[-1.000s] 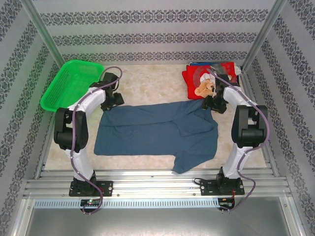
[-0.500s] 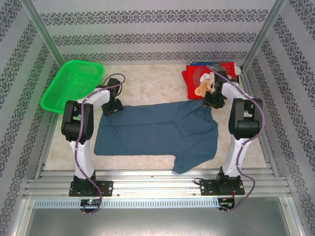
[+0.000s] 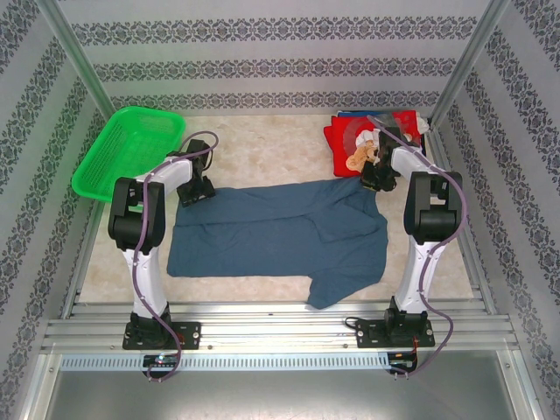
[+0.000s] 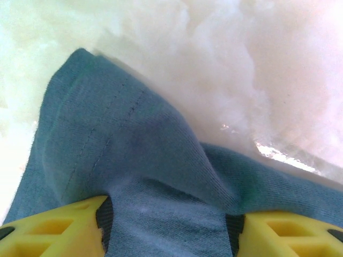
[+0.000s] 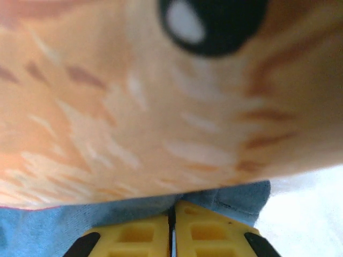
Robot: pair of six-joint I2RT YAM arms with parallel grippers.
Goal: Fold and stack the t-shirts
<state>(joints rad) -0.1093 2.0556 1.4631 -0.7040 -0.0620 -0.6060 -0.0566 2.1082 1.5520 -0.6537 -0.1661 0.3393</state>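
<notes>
On blue tee (image 3: 280,232): left hand (image 4: 171,225) open astride fold, right hand (image 5: 172,214) clamped.

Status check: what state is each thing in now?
blue t-shirt: spread on table, partly folded.
red t-shirt: folded, far right corner.
green basket: tilted at far left.
left gripper: open astride blue t-shirt's corner.
right gripper: shut on blue t-shirt's edge.

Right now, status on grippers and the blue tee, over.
Left gripper open, astride blue tee far-left corner. Right gripper shut on its far-right corner. Red shirt close beside that grip.
</notes>
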